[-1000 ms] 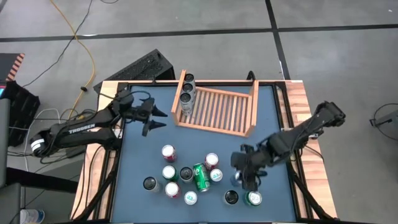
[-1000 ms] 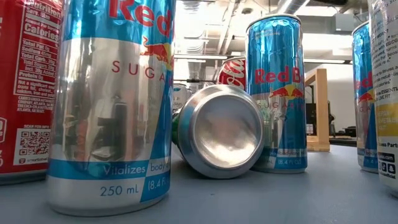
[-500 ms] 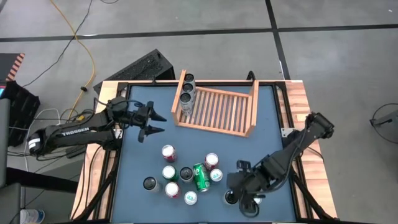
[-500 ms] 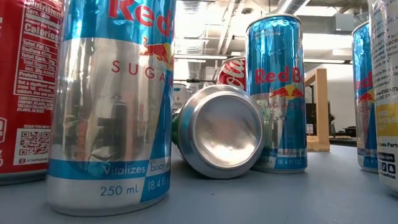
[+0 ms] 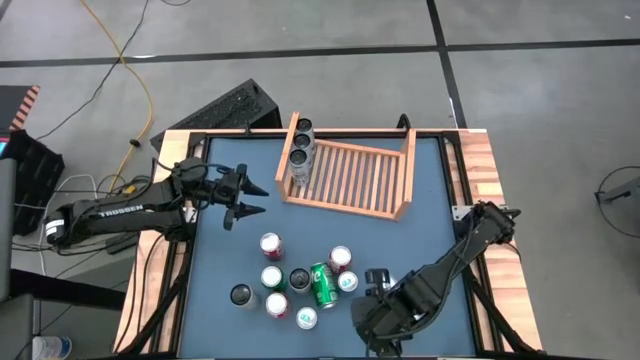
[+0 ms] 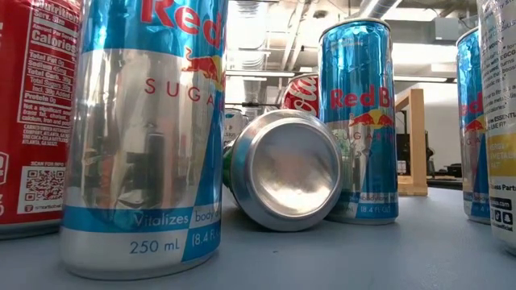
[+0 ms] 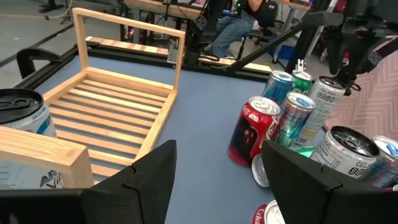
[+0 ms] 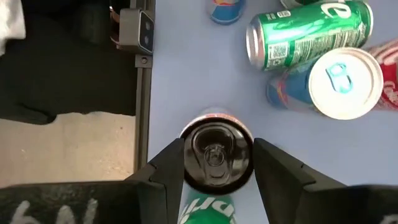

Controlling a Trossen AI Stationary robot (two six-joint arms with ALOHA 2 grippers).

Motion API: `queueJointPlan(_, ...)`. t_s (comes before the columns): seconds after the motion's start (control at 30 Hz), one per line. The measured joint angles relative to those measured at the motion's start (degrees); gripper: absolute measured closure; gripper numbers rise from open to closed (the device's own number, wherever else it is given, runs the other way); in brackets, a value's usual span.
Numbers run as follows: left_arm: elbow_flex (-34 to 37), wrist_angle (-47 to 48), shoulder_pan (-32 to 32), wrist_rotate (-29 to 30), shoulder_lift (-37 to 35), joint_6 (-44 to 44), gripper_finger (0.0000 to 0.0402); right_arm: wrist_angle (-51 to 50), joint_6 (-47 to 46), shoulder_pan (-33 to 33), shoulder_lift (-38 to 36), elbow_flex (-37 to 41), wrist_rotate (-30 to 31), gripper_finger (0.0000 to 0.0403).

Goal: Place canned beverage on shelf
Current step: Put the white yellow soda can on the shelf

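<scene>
1. Near edge, about 5 o'clock on the surface [image 5: 215, 260]: the right end effector [image 8: 214, 163] is seen held over a dark-topped can [image 8: 214, 154]. Whether its fingers [image 8: 165, 171] are clenched on the can cannot be told. A green can lies just beneath the end effector in the wrist view.
2. Middle, 6 o'clock: a cluster of cans [image 5: 300, 280] is left unshelved, one green can [image 5: 322, 285] lying on its side, the rest upright.
3. Left side, 9 o'clock: the left end effector [image 5: 247, 195] is held above the surface, fingers apart, nothing between them.
4. Far, 12 o'clock: the shelf [image 5: 355, 180] carries three cans [image 5: 300, 152] in a row along its left wall; the remaining slats are bare.
5. Judged: the task is partly done, with many cans left.
</scene>
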State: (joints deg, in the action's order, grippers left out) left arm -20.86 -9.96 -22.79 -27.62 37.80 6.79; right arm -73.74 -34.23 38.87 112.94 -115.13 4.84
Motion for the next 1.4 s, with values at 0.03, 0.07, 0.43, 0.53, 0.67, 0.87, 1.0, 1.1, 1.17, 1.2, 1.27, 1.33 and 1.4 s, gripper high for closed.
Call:
queueJointPlan(0.03,0.0,0.0,0.0,0.0,0.0,-0.01,0.0177,-0.05,0.66,0.07,0.0,0.1,0.0,0.0224)
queueJointPlan(0.07,0.0,0.0,0.0,0.0,0.0,-0.11,0.0177,-0.14,1.14,0.1,-0.01,0.11,0.02,0.0221)
queueJointPlan(0.43,0.0,0.21,0.0,-0.13,0.0,-1.07,0.0177,-3.67,-1.74,-0.38,-0.44,0.13,-0.29,0.0166)
queueJointPlan(0.53,0.0,0.31,0.0,-0.13,0.02,-0.71,0.0177,-3.46,-1.72,-0.03,-0.22,0.13,-0.37,0.0154)
queueJointPlan(0.67,0.0,0.28,0.0,-0.15,0.02,-0.46,0.0177,-3.5,-1.03,0.53,0.4,0.11,1.48,0.0147)
queueJointPlan(0.87,0.0,0.44,0.0,-0.18,0.02,0.02,0.0177,-2.15,-1.73,0.85,1.61,0.11,1.73,0.0146)
queueJointPlan(1.0,0.0,0.42,0.0,-0.2,0.04,-0.02,0.0177,-1.25,-3.22,1.39,1.83,0.16,2.03,0.0146)
queueJointPlan(1.1,0.0,0.28,0.0,-0.2,0.02,0.01,0.0177,-1.26,-3.27,1.82,1.75,0.13,2.67,0.0146)
queueJointPlan(1.17,0.0,0.28,0.0,-0.21,0.02,0.03,0.0177,-1.31,-3.21,2.15,1.75,0.13,2.75,0.0146)
queueJointPlan(1.2,0.0,0.28,0.0,-0.22,0.02,0.06,0.0177,-1.31,-2.99,2.25,1.75,0.13,2.78,0.0146)
queueJointPlan(1.27,0.0,0.28,0.04,-0.22,0.02,0.07,0.0177,-1.4,-2.81,2.25,1.75,0.13,3.07,0.0146)
queueJointPlan(1.33,0.0,0.26,0.04,-0.22,0.02,0.09,0.0177,-1.65,-2.81,2.23,1.75,0.13,3.26,0.0146)
queueJointPlan(1.4,0.0,0.26,0.04,-0.22,0.02,0.13,0.0177,-1.84,-2.92,2.18,1.75,0.13,3.14,0.0146)
